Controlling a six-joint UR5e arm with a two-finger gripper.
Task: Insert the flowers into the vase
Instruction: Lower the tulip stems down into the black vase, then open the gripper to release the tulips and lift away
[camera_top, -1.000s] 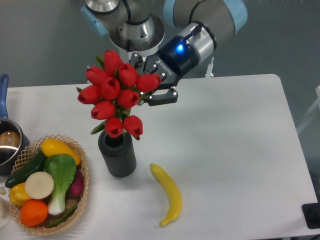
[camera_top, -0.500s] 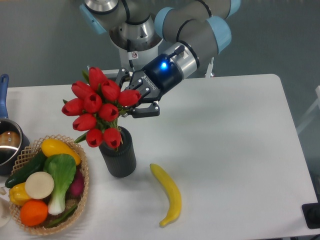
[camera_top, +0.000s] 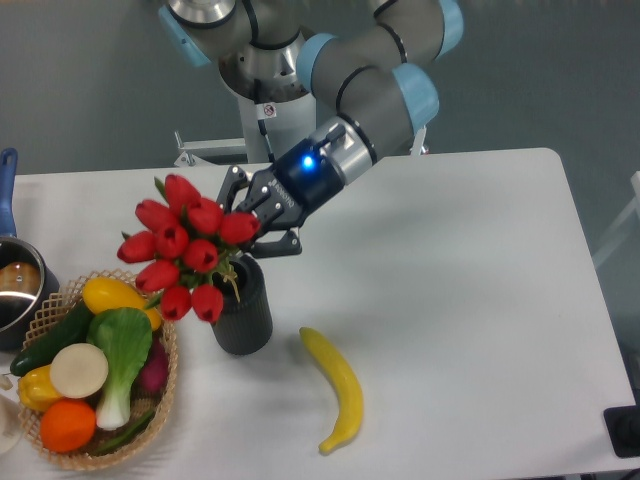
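Now flowers (camera_top: 185, 245) between the fingers (camera_top: 281, 246), over vase (camera_top: 243, 315).

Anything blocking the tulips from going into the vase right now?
Nothing visible does. The tool holds the tulips right over the vase, blooms leaning left toward the basket. The mouth is mostly hidden behind the bunch, so how far the stems are in is unclear. The banana lies clear.
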